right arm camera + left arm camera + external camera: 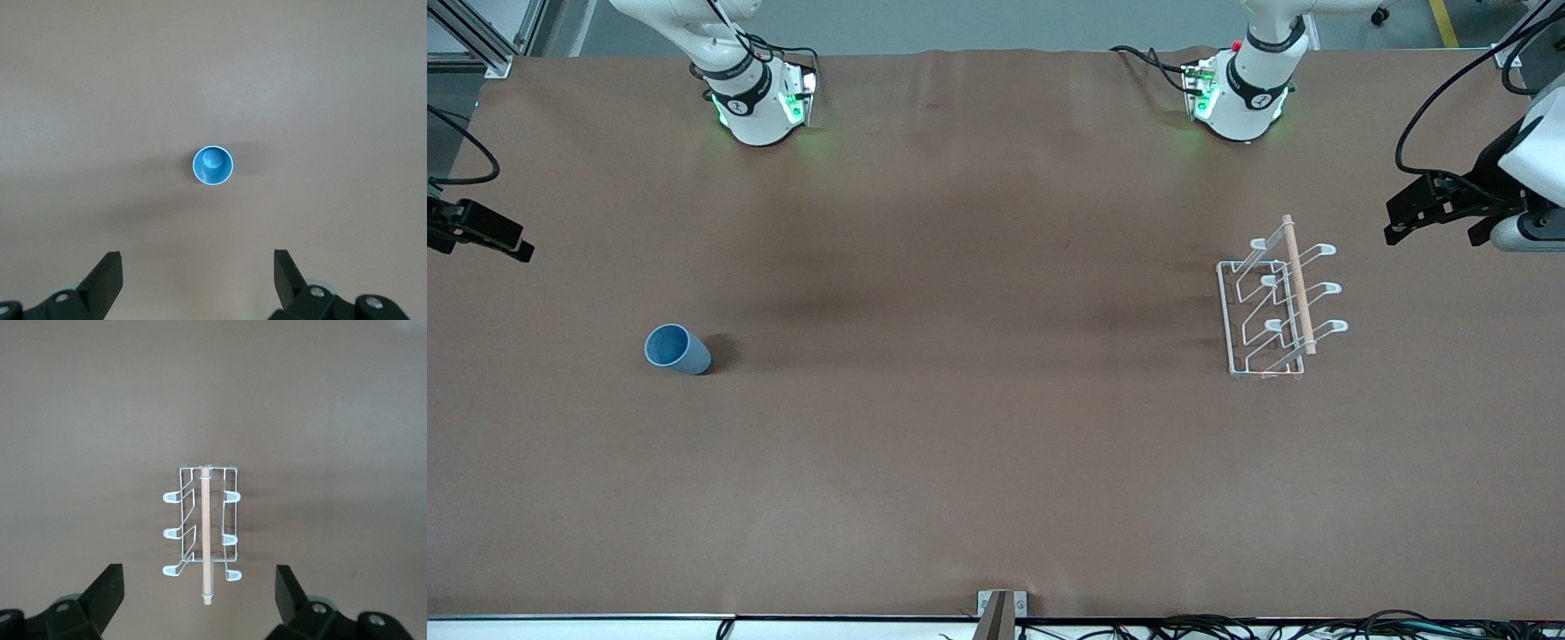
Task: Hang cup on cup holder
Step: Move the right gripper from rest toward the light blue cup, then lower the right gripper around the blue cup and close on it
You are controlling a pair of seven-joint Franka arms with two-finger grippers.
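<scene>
Both pincers wide apart and empty, held high at the two ends of the counter point(996, 462). Right pincer point(197, 280) spread above the cup point(213, 166), which stands upright, mouth up, directly below and a little ahead of the fingertips, well apart from them. Left pincer point(200, 600) likewise spread, poised above the cup holder point(203, 530), with the wooden rod point(205, 540) running straight toward the gap between its fingers. Cup point(677, 349) and cup holder point(1276, 302) well apart, each near its own arm's end of the counter.

Likely trouble ahead: a light, tapered, handleless cup, easy to tip or push aside if one finger lands first, and easy to squeeze out upward from a grip set too low. Long carry across the counter, or a handover, leaving room for a slip. Thin wire prongs, easy to miss or knock, shifting the unanchored holder.
</scene>
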